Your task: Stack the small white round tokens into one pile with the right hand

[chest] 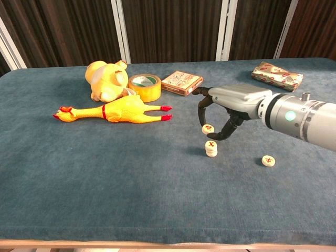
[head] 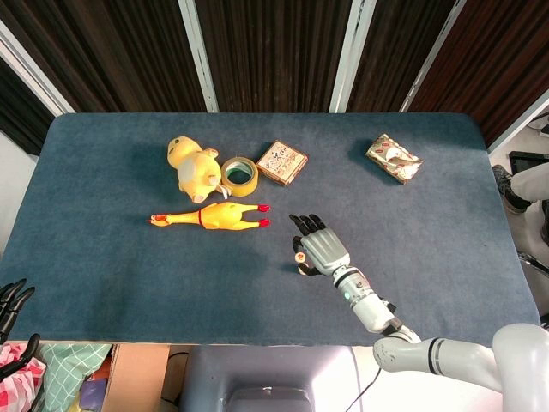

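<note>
Your right hand [chest: 223, 113] pinches one white token [chest: 208, 128] in the air just above the small pile [chest: 211, 149] on the desk [chest: 105, 168].

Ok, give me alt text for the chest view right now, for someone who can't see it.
The right robot hand pinches a white token, lifted just above a small token pile on the blue table; one more token lies to the right. Behind sit a rubber chicken, yellow plush and tape roll.
</note>
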Robot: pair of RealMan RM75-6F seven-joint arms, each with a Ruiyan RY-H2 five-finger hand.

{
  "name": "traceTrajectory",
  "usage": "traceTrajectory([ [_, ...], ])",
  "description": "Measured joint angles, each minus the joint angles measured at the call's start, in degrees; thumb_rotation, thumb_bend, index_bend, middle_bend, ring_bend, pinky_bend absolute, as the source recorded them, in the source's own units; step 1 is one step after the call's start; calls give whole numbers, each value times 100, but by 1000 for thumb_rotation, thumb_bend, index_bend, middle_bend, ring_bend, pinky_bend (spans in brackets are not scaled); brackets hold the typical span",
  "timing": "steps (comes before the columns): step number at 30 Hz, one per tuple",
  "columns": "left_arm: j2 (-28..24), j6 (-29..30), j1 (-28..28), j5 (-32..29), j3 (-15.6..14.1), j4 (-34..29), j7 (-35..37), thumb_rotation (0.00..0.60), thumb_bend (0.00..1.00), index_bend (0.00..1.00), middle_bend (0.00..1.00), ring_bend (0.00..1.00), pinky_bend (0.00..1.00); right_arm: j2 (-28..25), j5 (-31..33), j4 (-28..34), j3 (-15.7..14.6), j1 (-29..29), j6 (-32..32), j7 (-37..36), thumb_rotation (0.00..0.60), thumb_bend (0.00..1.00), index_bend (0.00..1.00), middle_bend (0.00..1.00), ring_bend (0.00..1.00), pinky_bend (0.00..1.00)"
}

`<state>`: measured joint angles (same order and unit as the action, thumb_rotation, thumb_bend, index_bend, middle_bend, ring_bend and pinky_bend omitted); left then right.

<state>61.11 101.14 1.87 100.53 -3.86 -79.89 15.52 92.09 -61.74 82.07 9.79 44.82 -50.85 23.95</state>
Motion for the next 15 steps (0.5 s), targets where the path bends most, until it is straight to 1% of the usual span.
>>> traceTrajectory([
  [4,2,5,-1,18,-6,5,1,600,443,0,0,0,74,-124,7,148,-151,-53,-32,201,600,472,644,40,0,0],
  [8,2,25,7,29,-9,10,4,600,443,0,0,0,74,-132,125,129,-269,-44,16,403,600,472,639,40,0,0],
  [15,-2,8,3,7,-3,6,19,600,443,0,0,0,74,20,107,29,-271,-2,28,335,600,472,635,40,0,0],
])
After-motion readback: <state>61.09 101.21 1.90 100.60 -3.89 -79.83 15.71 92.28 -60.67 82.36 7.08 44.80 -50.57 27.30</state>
